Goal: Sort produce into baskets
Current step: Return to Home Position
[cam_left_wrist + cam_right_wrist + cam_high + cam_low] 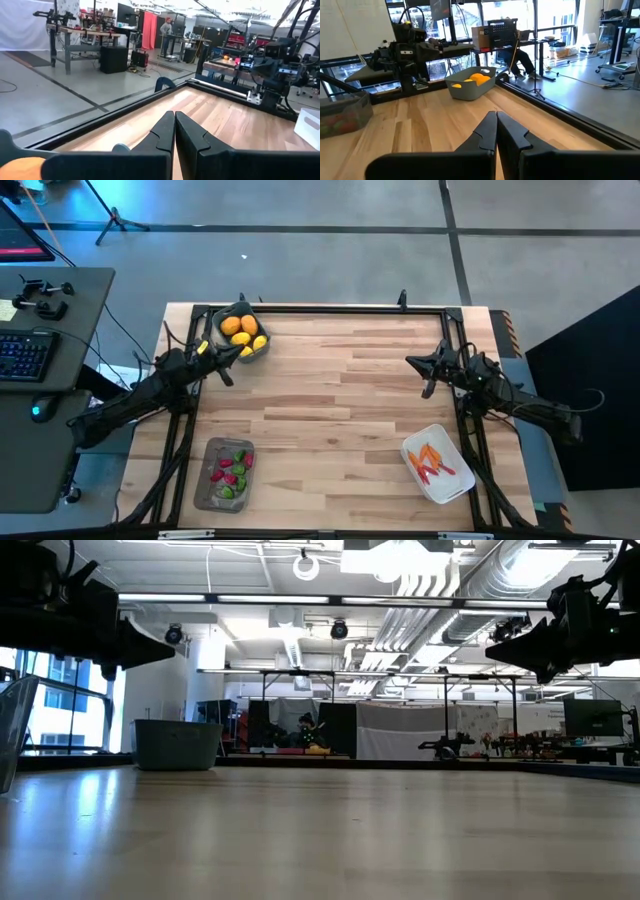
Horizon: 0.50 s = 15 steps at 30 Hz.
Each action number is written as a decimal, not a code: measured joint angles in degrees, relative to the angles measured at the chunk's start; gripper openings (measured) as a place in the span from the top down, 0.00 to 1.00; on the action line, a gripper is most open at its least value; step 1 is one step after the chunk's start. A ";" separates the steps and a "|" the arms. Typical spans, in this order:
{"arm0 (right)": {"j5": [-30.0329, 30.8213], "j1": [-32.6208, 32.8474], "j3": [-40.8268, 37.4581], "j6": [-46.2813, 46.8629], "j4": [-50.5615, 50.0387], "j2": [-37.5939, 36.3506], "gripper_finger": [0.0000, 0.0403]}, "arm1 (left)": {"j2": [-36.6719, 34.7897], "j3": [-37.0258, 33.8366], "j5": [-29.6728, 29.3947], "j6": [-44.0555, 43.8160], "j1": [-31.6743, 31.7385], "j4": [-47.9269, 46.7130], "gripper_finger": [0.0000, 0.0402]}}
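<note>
Both arms' fingers (162,134) are pressed together, empty. You have no loose produce on the bench (330,410); the lemons (259,342) sit in the blue-grey tub (470,91), just beside the left gripper (232,357), the right gripper (414,364) well apart.

Grey concrete floor (330,265) all round, desk (75,310) with keyboard (25,355) at 9 o'clock, white ducts (430,590) on open ceiling (250,570), tall windows (555,15), workbenches (82,32) across the room.

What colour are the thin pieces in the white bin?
The thin pieces are red, best seen in the high view, inside the white bin.
</note>
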 joint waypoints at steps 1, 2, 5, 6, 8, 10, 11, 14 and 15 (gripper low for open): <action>0.01 0.00 0.00 0.35 0.00 0.02 1.00 | 0.04 0.00 -0.03 0.00 0.00 -0.09 1.00; 0.01 0.00 0.00 0.69 0.00 0.02 1.00 | 0.04 0.00 -0.03 0.00 0.00 -0.11 1.00; 0.01 0.00 0.02 1.62 0.00 0.02 1.00 | 0.04 0.00 -0.03 0.00 0.00 -0.05 1.00; 0.01 0.00 0.00 2.10 0.00 0.02 1.00 | 0.04 0.00 -0.03 -0.01 0.00 -0.05 1.00; 0.01 0.00 0.00 2.32 0.00 0.02 1.00 | 0.04 0.00 -0.03 0.00 0.00 -0.02 1.00; 0.01 0.00 0.02 2.29 0.00 0.02 1.00 | 0.04 0.00 -0.03 -0.02 0.00 -0.05 1.00; 0.01 0.00 0.00 2.29 0.00 0.02 1.00 | 0.04 0.00 -0.03 -0.02 0.00 -0.02 1.00; 0.01 0.00 0.00 2.29 0.00 0.02 1.00 | 0.04 0.00 -0.03 -0.02 -0.02 -0.03 1.00; 0.01 0.00 0.00 2.29 0.00 0.02 1.00 | 0.05 0.00 -0.03 -0.03 -0.02 -0.02 1.00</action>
